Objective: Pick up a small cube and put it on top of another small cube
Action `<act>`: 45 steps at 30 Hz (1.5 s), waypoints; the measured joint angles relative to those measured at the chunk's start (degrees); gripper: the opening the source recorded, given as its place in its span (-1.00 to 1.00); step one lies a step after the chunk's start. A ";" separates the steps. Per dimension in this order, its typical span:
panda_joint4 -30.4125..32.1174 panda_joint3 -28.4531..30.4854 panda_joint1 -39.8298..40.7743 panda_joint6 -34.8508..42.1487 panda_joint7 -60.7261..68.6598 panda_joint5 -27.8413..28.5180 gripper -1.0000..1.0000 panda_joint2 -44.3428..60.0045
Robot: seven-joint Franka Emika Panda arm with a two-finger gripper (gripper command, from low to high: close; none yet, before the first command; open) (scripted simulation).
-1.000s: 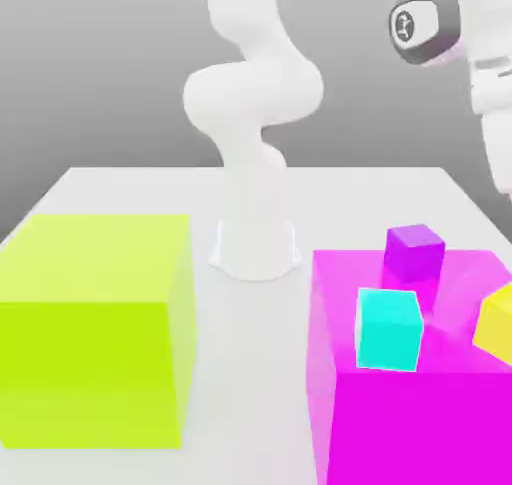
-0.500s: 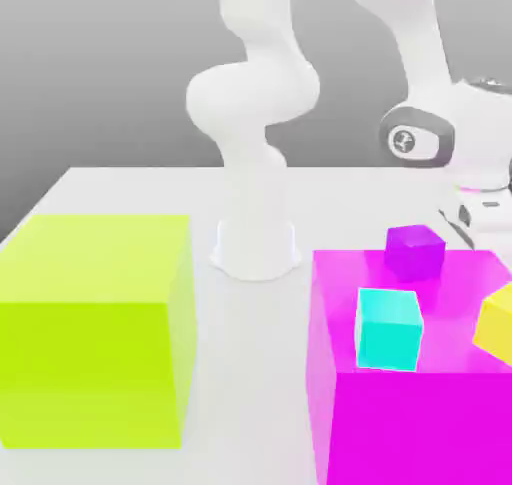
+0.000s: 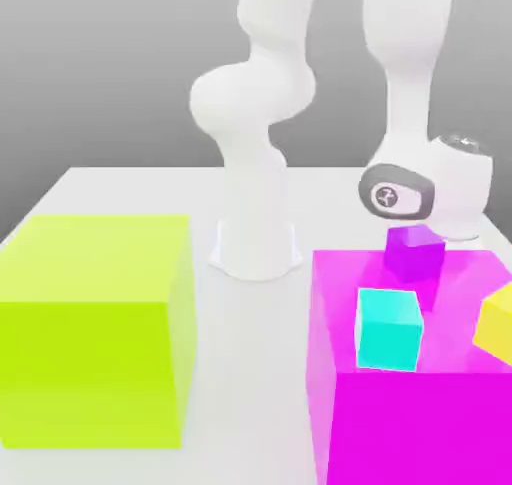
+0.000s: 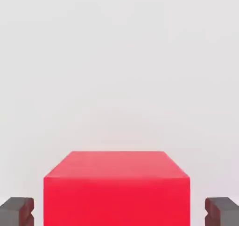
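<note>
Red cube (image 4: 116, 188) set square between the two dark fingertips (image 4: 16, 211), one flat face turned toward the hand camera, a side face running down and away from it. Sides alike, so no long axis to tell; front edge in line with the line from finger to finger. Resting on a plain pale surface.

Gripper (image 4: 119, 211) spread wide, a clear gap between each fingertip and the cube's side. Nothing gripped, neither pad touching.

From the exterior view: wrist (image 3: 428, 185) lowered at the far right of the table (image 3: 250, 373), just above and behind the purple cube (image 3: 415, 248). Round dark emblem (image 3: 387, 196) on the wrist housing, a pale mark inside it, too small to read.

Purple cube at the far top edge of the magenta block (image 3: 420, 413); on top or just behind, cannot tell. Cyan cube (image 3: 388, 328) nearer, toward the block's near top edge. Yellow cube (image 3: 497, 323) tilted at the exterior view's right border, cut off by the frame. Lime block (image 3: 95, 323) at the near left in the exterior view, well apart from the magenta one. White arm base (image 3: 256, 248) between the two blocks, farther back.
</note>
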State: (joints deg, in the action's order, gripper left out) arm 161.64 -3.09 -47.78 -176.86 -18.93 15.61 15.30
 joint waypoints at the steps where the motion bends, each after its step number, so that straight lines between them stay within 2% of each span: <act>1: 0.00 0.00 0.00 0.02 -0.04 0.04 -1.00 0.00; 6: 0.24 -1.50 1.35 1.67 0.94 -0.90 -1.00 -2.05; 10: 1.09 -5.51 4.27 5.64 4.63 -5.57 -1.00 -7.09; 16: 2.80 -8.14 4.24 11.51 10.70 -14.40 -1.00 -14.49; 18: 2.33 -9.41 4.65 14.00 12.01 -14.10 -1.00 -14.84; 23: -4.74 -9.62 5.05 23.46 21.97 -13.88 -1.00 -13.64; 35: -24.53 -9.46 9.59 47.62 51.25 -17.33 -1.00 -10.68; 43: -40.63 -5.75 19.22 65.50 72.27 -18.97 -1.00 -11.88; 45: -42.23 -3.18 23.73 66.28 72.61 -18.18 -1.00 -13.94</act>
State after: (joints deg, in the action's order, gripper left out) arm 119.42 -6.27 -24.05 -110.58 53.69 -2.57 1.36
